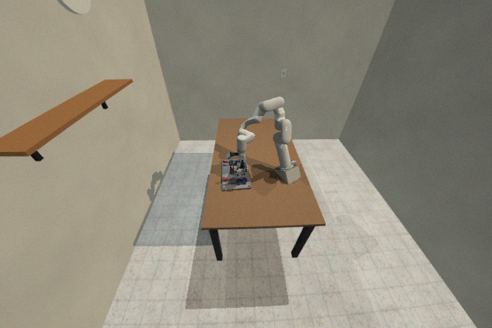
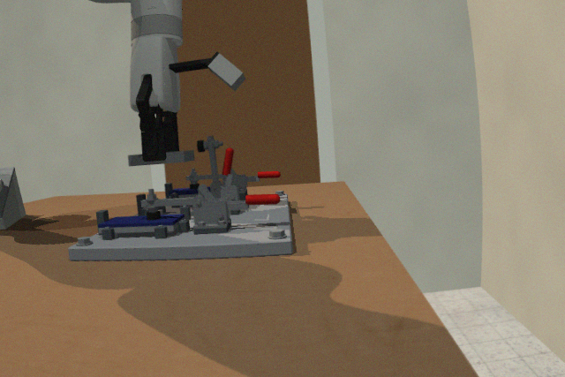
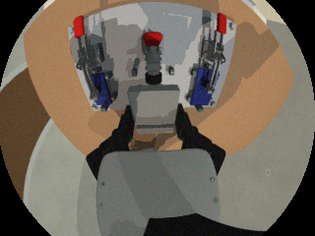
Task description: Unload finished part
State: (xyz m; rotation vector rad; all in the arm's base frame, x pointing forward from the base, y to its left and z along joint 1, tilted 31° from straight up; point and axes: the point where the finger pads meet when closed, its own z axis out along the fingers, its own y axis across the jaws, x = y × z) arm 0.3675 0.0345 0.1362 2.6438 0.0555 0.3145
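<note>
Tool point(image 2: 154, 154), black two-fingered, hangs straight down from the white arm and is clamped on the flat grey metal plate point(image 2: 160, 158), the finished part. That plate rides level in the air, above the grey fixture base plate point(image 2: 182, 249) and apart from everything on it. In the wrist view the black fingers press its two opposite edges; its milled slot shows as a dark line across the plate near its lower edge.

Step in hand, as judged: carry the part sideways off the fixture to bare brown wooden bench point(image 2: 274, 318). To do it well, keep the plate level and high enough to pass the raised grey clamp arm point(image 2: 210, 154) of the middle station, whose red handle point(image 2: 227, 161) stands nearly upright. The route should avoid the two outer clamps (a knock could unlock one or lift a blank off its pads). Lower until the plate's underside rests on the wood before the fingers spread; a drop from height could leave it rocking.

Fixture contents: three stations side by side. The middle nest point(image 3: 153, 69) looks vacated. The near nest holds a blue-coated flat blank point(image 2: 137, 221); the far one holds a second blue blank point(image 2: 184, 191), mostly hidden. Each outer clamp's red handle point(image 2: 262, 199) lies level, which suggests locked. Whether the blanks sit fully on their pads is too fine to tell.
</note>
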